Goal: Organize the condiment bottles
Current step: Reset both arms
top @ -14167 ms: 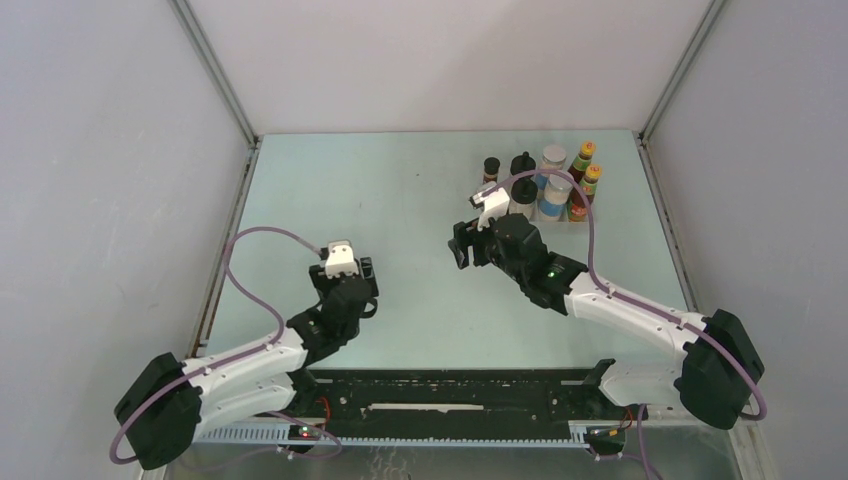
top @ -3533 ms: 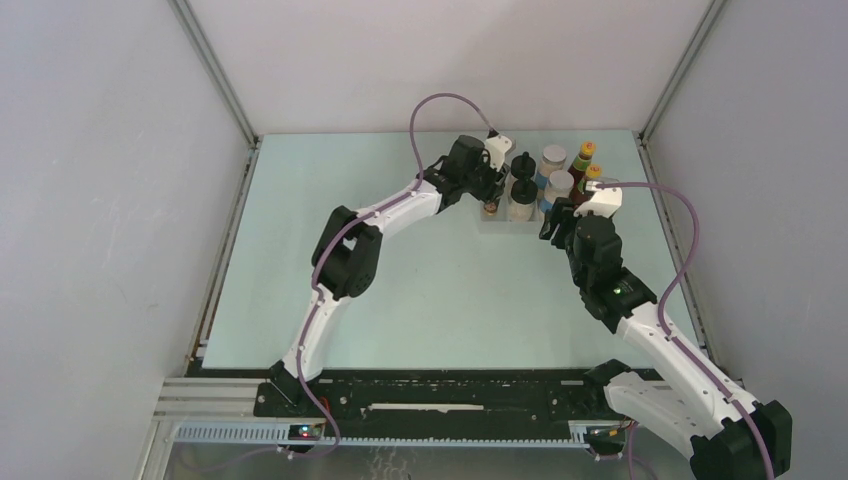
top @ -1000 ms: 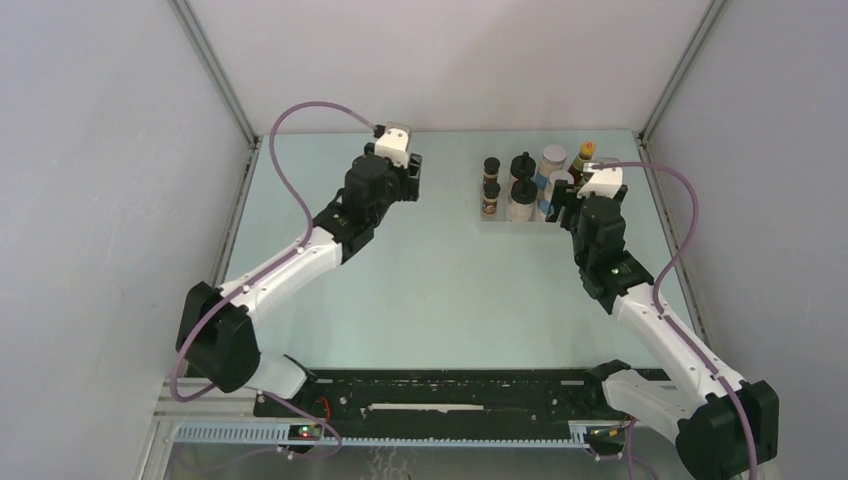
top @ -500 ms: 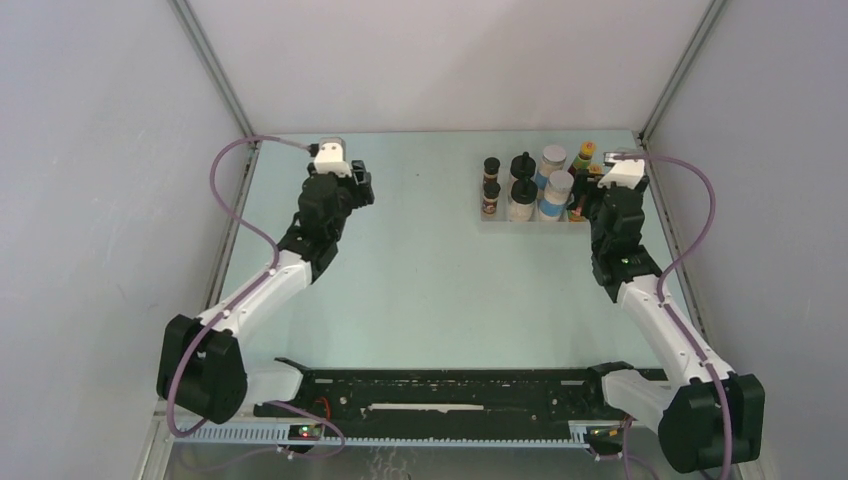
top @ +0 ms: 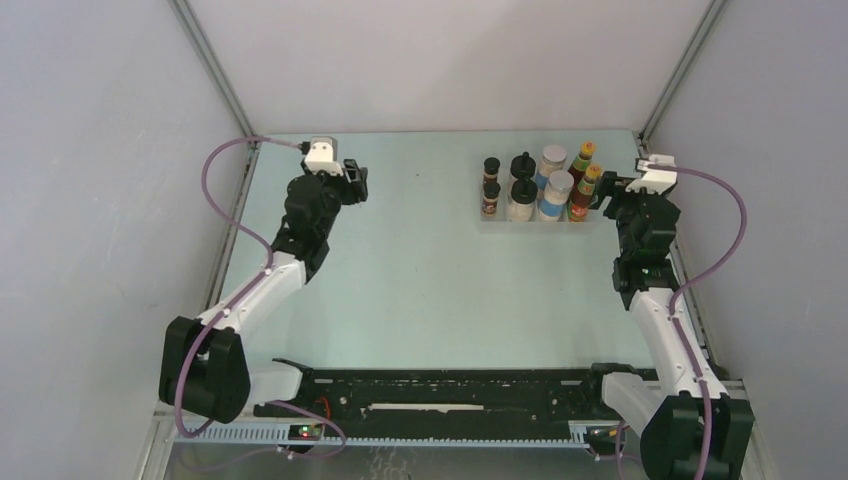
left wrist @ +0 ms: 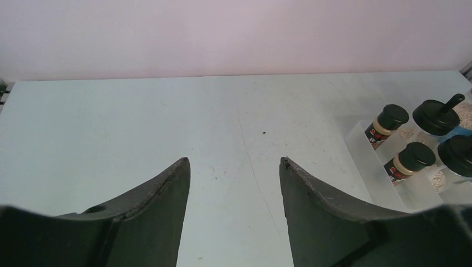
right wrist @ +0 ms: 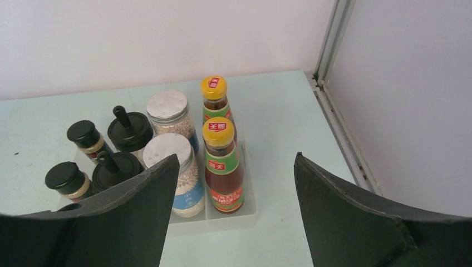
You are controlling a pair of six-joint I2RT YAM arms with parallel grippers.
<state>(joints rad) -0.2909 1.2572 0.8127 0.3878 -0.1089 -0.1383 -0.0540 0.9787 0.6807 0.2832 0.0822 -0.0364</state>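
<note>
Your left pincer (left wrist: 235,166) hangs over bare counter (top: 420,280) at the far left, jaws apart and gripping nothing, well apart from the bottles. You will find the condiment bottles (top: 557,190) upright in a clear tray (right wrist: 222,221) at the far right, paired from the left: tiny dark jars (right wrist: 83,135), black-lidded jars (right wrist: 129,132), grey-lidded jars (right wrist: 167,108), red sauce bottles (right wrist: 221,167). Your right pincer (right wrist: 236,156) sits near the tray's right side, jaws apart and empty.

The front black-lidded jar is cut off by the left wrist view's right edge.
</note>
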